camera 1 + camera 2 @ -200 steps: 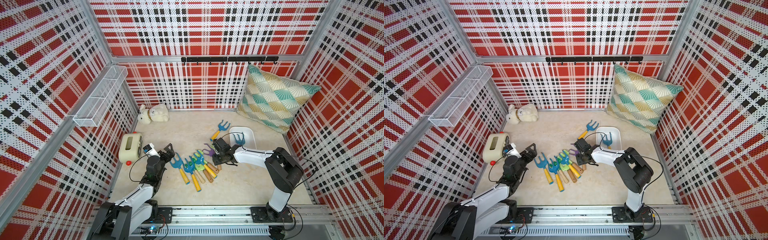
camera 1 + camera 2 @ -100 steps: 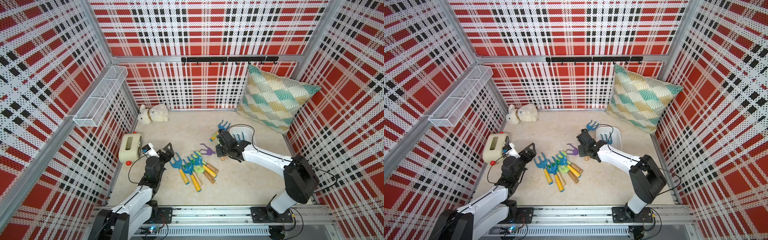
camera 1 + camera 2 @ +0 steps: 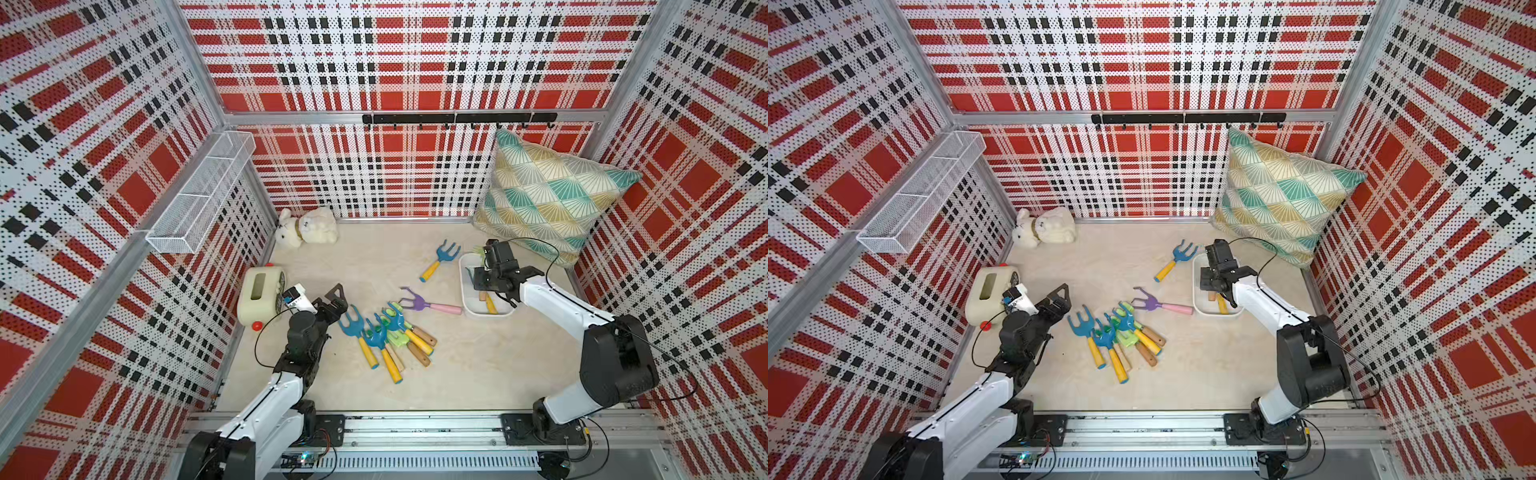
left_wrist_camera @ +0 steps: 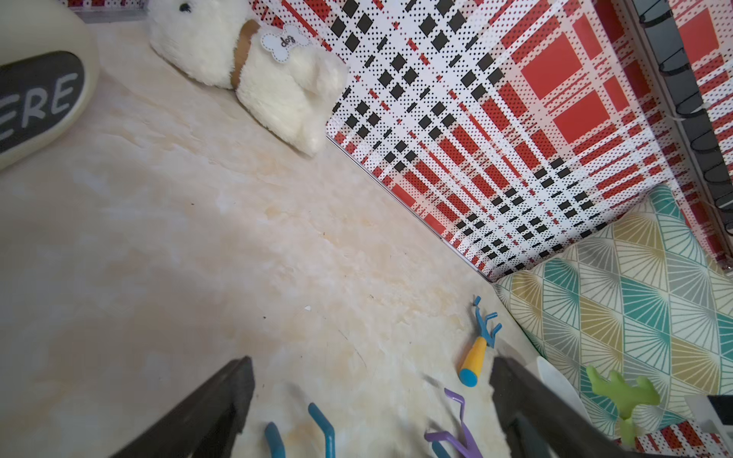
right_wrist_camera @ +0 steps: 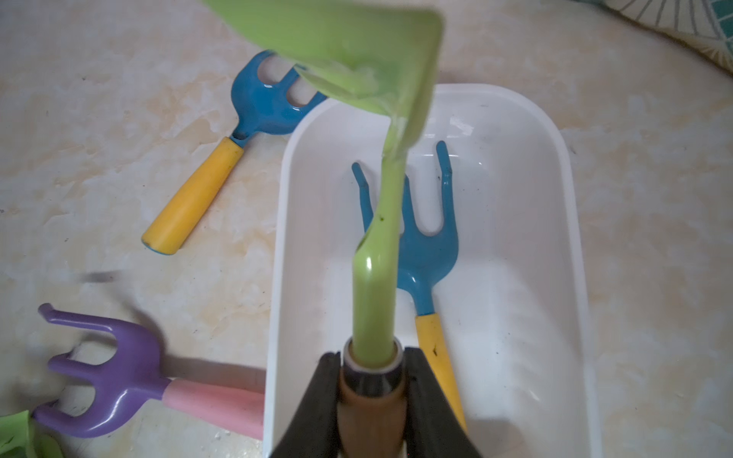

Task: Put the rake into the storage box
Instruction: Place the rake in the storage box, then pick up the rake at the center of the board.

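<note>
You've swung the green rake (image 5: 375, 277) from the pile of rakes (image 3: 386, 336) over to the storage box (image 5: 527, 301) by the right edge of the tabletop (image 3: 478, 374). Your right jaws grip its brown handle above a blue rake (image 5: 426, 253) inside. Left jaws gape wide, empty. Release looks next.

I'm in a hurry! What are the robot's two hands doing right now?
Left gripper: open, holding nothing.
Right gripper: shut on the green rake.
</note>
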### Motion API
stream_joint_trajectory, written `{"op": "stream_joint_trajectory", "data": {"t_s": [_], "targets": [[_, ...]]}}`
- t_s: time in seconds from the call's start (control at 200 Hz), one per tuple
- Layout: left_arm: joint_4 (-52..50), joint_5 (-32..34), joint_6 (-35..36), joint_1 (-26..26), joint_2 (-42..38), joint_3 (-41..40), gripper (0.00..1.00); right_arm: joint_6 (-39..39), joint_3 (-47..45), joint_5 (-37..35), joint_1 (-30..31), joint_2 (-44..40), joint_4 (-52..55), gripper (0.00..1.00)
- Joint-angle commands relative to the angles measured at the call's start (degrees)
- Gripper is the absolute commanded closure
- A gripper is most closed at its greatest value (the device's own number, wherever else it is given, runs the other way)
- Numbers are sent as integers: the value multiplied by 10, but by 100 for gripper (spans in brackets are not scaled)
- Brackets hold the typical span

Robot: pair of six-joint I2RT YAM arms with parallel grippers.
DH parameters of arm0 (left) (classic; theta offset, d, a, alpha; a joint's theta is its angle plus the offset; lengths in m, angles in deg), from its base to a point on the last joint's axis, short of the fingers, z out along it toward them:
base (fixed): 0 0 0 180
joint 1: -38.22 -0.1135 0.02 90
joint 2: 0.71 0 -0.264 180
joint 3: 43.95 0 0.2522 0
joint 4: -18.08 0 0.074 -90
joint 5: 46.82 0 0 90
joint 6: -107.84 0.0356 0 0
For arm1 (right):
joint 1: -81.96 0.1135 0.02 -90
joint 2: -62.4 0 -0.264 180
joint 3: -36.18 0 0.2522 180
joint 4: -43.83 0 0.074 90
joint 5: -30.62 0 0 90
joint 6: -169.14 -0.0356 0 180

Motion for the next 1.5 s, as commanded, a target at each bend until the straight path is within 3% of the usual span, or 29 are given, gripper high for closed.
{"op": "stream_joint_trajectory", "data": {"t_s": [0.0, 0.075, 0.165, 0.266, 0.391, 0.521, 0.616, 0.747, 1.047, 1.493], "targets": [[-28, -4, -9, 10, -21, 14, 1, 15, -5, 45, -5, 13, -33, 56], [-63, 32, -16, 41, -35, 24, 1, 20, -3, 60, -5, 8, -34, 43], [-109, 71, -37, 92, -50, 31, 1, 22, -11, 73, -5, -15, -40, 35], [-160, 93, -64, 129, -57, 40, 1, 24, -26, 99, -5, -49, -43, 30], [-216, 79, -96, 142, -61, 43, 9, 26, -67, 139, -5, -112, -65, 23], [-284, 85, -121, 166, -66, 51, 32, 23, -95, 176, -5, -157, -75, 21], [-336, 98, -145, 180, -71, 54, 56, 26, -107, 183, -5, -176, -79, 20], [-395, 111, -175, 203, -71, 58, 56, 30, -109, 189, -5, -180, -80, 20], [-458, 147, -226, 267, -57, 82, 47, 32, -118, 200, -5, -182, -86, 20], [-494, 250, -334, 397, 5, 77, 53, 30, -120, 209, -4, -178, -89, 19]]}}
